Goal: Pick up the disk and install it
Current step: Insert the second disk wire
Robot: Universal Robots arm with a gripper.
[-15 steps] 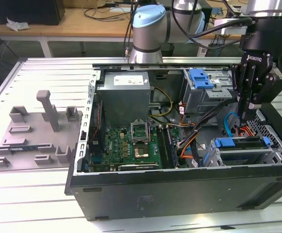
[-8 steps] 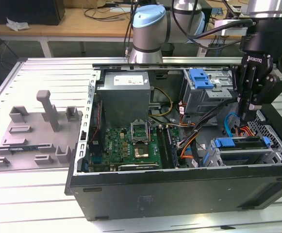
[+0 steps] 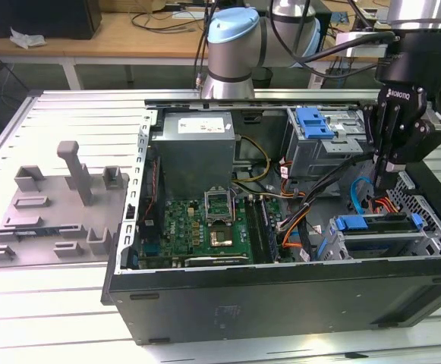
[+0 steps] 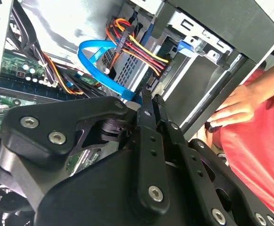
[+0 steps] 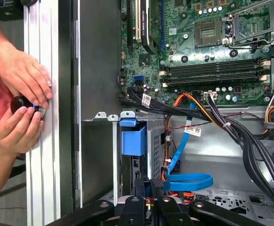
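An open black steel case lies on its side on a ribbed aluminium table. Inside it sit a green motherboard, a plain grey metal power supply and bundles of black, orange and yellow wires. A flat, glossy blue cable loops near the case floor.

The disk sits in the perforated grey cage at the exterior view's lower right corner of the case. It stands on its long edge, and its bright blue plastic carrier shows at both ends. In the first wrist view the carrier's squared blue tab stands against the cage's sheet-metal edge.

A separate blue bracket tops the taller grey cage behind. A matte grey plastic fixture with upright posts rests on the table at the exterior view's left.

The arm reaches in from behind the case and its wrist points down at a slant. The black gripper hangs above the disk, just clear of it. Its slim bolted fingers are nearly closed, most likely with something thin between them.

A person in a red top stands at the case's outer wall. Two hands pinch a small round black object on the aluminium rail.
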